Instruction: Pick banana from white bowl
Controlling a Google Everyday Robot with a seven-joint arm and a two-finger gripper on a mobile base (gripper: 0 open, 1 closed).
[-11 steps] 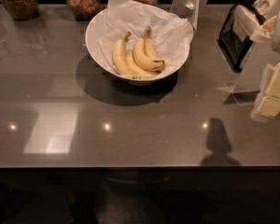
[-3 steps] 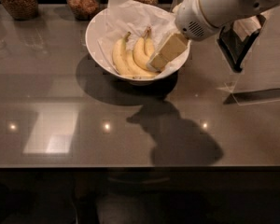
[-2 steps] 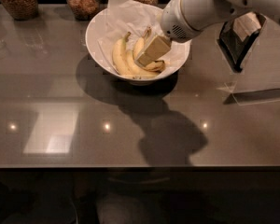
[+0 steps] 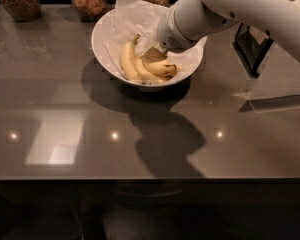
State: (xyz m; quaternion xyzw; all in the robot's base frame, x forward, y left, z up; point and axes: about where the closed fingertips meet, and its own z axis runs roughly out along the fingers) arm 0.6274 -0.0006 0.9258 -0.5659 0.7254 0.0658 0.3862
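We have our gripper (image 4: 151, 54) down inside the white bowl (image 4: 98, 44), right on top of the bananas (image 4: 131, 64) — whether it grips something or hangs loose we cannot tell. The bananas lie in the bottom of the bowl on a paper liner (image 4: 127, 11), and we judge the work here not yet done: the lift out, at least, is left. Straight up looks free. The bowl's sloping wall rises close around the gripper, glass jars (image 4: 87, 1) stand just behind the rim, and a dark stand (image 4: 250, 49) sits to the right — the counter (image 4: 65, 109) toward the front is the open side.
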